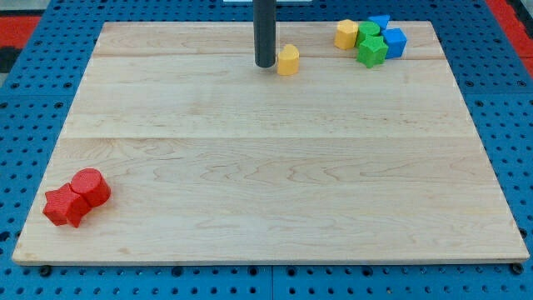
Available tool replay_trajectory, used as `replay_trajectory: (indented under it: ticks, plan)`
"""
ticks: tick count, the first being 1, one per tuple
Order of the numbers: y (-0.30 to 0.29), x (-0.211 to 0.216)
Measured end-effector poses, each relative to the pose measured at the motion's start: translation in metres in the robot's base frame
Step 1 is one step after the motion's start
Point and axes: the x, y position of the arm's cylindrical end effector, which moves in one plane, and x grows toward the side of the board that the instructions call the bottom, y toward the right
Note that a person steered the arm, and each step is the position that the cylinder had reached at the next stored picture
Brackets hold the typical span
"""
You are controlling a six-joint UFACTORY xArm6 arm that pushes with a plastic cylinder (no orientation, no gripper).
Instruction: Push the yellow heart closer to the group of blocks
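The yellow heart (288, 60) sits near the board's top edge, a little right of the middle. My tip (265, 64) is just to the heart's left, very close to it or touching. The group of blocks lies at the view's top right: a yellow block (346, 33), a green block (367, 30), a second green block (371, 51), a blue block (394, 42) and another blue block (381, 21) behind them. A gap of bare board separates the heart from this group.
A red cylinder (90, 187) and a red star-like block (65, 206) sit together at the view's bottom left. The wooden board (266, 167) lies on a blue perforated surface (33, 67).
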Motion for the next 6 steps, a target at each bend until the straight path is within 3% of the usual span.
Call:
replay_trajectory:
  ticks: [6]
  plan:
    - [0.109,-0.022]
